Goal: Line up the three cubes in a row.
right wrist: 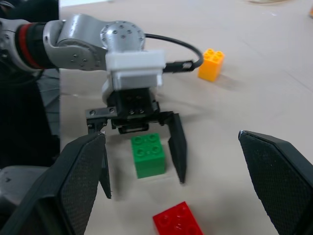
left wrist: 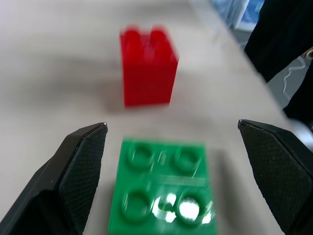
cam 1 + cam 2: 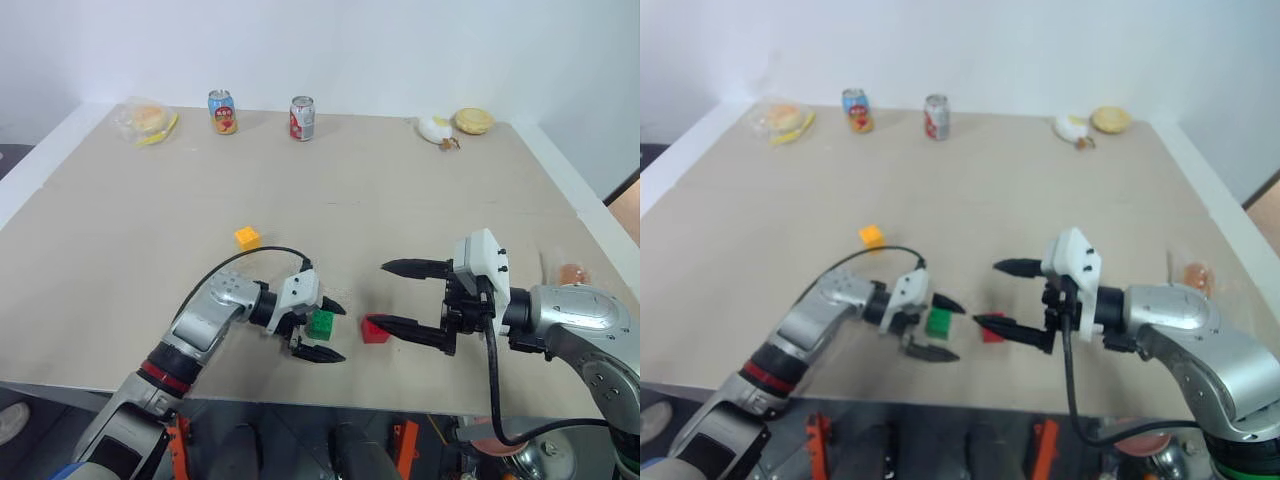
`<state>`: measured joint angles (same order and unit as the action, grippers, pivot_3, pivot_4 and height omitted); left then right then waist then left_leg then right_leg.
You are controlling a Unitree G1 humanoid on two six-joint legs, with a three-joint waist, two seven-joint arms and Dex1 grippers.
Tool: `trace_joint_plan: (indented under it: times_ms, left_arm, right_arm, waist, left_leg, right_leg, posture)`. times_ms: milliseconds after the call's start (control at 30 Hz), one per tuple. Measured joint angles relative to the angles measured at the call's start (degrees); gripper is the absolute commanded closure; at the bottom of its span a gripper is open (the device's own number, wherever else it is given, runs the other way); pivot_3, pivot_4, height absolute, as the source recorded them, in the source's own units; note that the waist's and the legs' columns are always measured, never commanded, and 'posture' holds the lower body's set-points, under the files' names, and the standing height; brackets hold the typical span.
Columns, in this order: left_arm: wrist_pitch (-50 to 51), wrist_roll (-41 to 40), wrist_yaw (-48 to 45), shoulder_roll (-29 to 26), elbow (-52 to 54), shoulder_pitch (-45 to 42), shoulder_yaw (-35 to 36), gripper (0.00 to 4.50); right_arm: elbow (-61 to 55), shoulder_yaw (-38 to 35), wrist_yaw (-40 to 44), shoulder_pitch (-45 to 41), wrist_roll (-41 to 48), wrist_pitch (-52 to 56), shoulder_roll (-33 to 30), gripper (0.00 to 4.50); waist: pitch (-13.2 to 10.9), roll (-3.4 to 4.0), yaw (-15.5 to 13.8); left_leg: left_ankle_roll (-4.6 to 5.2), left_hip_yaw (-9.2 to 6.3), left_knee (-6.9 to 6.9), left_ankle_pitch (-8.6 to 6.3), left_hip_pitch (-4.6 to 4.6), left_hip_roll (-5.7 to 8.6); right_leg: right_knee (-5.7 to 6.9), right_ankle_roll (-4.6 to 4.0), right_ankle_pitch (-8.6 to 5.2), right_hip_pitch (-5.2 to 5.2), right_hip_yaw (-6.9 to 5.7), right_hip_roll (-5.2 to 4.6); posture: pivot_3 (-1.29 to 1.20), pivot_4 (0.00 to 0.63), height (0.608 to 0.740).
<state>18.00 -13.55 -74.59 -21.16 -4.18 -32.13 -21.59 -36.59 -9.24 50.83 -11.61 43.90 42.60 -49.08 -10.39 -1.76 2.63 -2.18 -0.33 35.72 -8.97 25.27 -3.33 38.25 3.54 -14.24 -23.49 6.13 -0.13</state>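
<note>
Green and red cubes side by side near the lower centre, yellow-orange cube apart.

The left gripper [image 3: 318,326] stands with its jaws apart around the green cube [image 3: 321,323], not clamping it; the red cube [image 3: 374,329] sits just right of it, by the wide-spread right gripper [image 3: 402,297]. The yellow-orange cube [image 3: 247,238] lies up-left, nearer the left arm. Three cubes, two drink cans [image 3: 222,111].

Broad bare bench [image 3: 400,190] is lying open across the middle of the frame, with the cans [image 3: 301,118] and food keeping to the far upper edge. Low in the centre, the green cube [image 3: 321,324] is sitting between the spread fingers of the left pincer [image 3: 326,329], leaving slim gaps either side. The red cube [image 3: 374,329] is standing just beside it, partly hidden by the right pincer's [image 3: 392,295] lower finger, while the yellow-orange cube [image 3: 247,238] is sitting well apart.
</note>
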Motion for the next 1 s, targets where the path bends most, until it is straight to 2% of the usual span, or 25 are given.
trace_joint_plan:
  times_ms: [167,267,367,500,633,833,1000]
  left_arm:
    - [9.0,-9.6,1.6,-3.5,7.9,-0.1,8.9,0.07]
    - [10.9,-11.2,6.2,-5.4,7.7,-1.0,14.9,0.07]
    - [7.8,-8.6,12.4,-6.6,2.3,-3.3,18.5,0.07]
    - [1.2,-4.3,18.1,-8.1,-10.7,-5.2,22.0,0.07]
    - [-4.8,-2.5,17.8,-8.1,-22.0,-7.9,22.1,0.07]
    - [-13.1,0.6,14.8,-6.0,-37.8,-14.4,21.2,0.07]
    - [-18.3,4.5,12.9,-4.2,-47.1,-17.3,19.1,0.07]
  right_arm:
    - [0.0,-1.8,1.7,-0.2,4.7,0.6,-1.1,0.00]
    - [0.9,-2.3,0.5,-3.0,5.8,0.6,-0.3,0.00]
    - [3.1,-1.6,-2.0,-6.7,4.5,-0.4,1.6,0.00]
    - [5.9,3.1,-2.6,-9.4,0.6,-2.3,3.9,0.00]
    - [9.0,7.0,-1.3,-11.3,-2.3,-3.8,5.1,0.00]
    - [11.6,8.7,0.2,-13.8,-4.7,-5.2,6.0,0.00]
    - [11.6,9.0,0.1,-14.0,-4.9,-5.4,7.1,0.00]
  waist:
    - [0.0,0.00,0.1]
    - [0.0,0.00,0.1]
    - [0.0,0.00,0.1]
    - [0.0,0.00,0.1]
    - [0.0,0.00,-0.1]
    - [0.0,-0.01,-0.1]
    - [0.0,-0.01,-0.1]
  left_leg:
    - [0.00,-0.01,-0.06,0.00,-0.12,-0.04]
    - [0.01,-0.02,-0.01,0.00,-0.18,-0.04]
    - [0.03,-0.02,0.08,0.02,-0.19,0.01]
    - [0.03,0.00,0.03,0.02,-0.12,0.01]
    - [0.01,-0.02,-0.09,0.01,0.02,0.05]
    - [-0.02,-0.07,-0.16,-0.02,0.07,0.08]
    - [-0.02,-0.08,-0.19,-0.02,0.08,0.08]
  right_leg:
    - [0.01,-0.03,-0.02,0.05,-0.02,0.03]
    - [0.00,-0.02,0.02,0.09,-0.04,0.03]
    - [-0.01,-0.01,0.07,0.15,-0.04,0.00]
    - [-0.01,-0.01,0.07,0.08,-0.03,-0.01]
    - [-0.04,0.13,0.02,0.00,-0.06,-0.03]
    - [-0.07,0.24,0.02,-0.05,-0.12,-0.03]
    - [-0.06,0.23,0.03,-0.05,-0.13,-0.02]
  posture:
    - [0.00,0.150,0.733]
    - [0.00,0.150,0.733]
    - [0.00,0.150,0.733]
    - [0.00,0.150,0.733]
    - [0.00,0.150,0.733]
    - [0.00,0.150,0.733]
    - [0.00,0.150,0.733]
